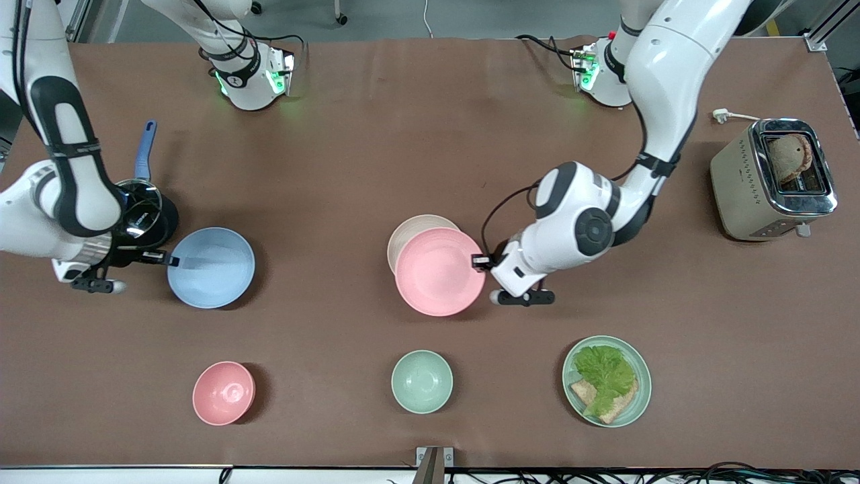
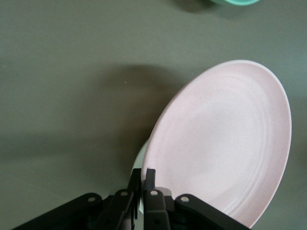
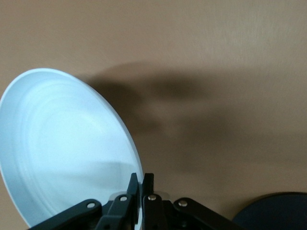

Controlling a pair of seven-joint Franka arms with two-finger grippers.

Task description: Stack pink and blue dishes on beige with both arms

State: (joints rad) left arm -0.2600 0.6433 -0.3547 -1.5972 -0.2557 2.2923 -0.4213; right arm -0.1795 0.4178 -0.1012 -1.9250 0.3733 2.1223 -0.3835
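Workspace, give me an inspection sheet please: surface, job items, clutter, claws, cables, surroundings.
Surface: brown table.
Job's things: pink plate held over beige plate; blue plate gripped at its rim.
Clutter: pink bowl, mint bowl, lettuce plate, toaster, dark pan.
Claws: left claw shut on pink plate; right claw shut on blue plate.
Cables: toaster plug lying on the table.
Surroundings: grey floor and metal frame parts.

You get bright, even overhead light in the front view. Glare hits the toaster (image 1: pixel 772 178) at right. Both wrist views show soft shadows on the surface (image 3: pixel 216 57) and blurred tool parts along the bottom.
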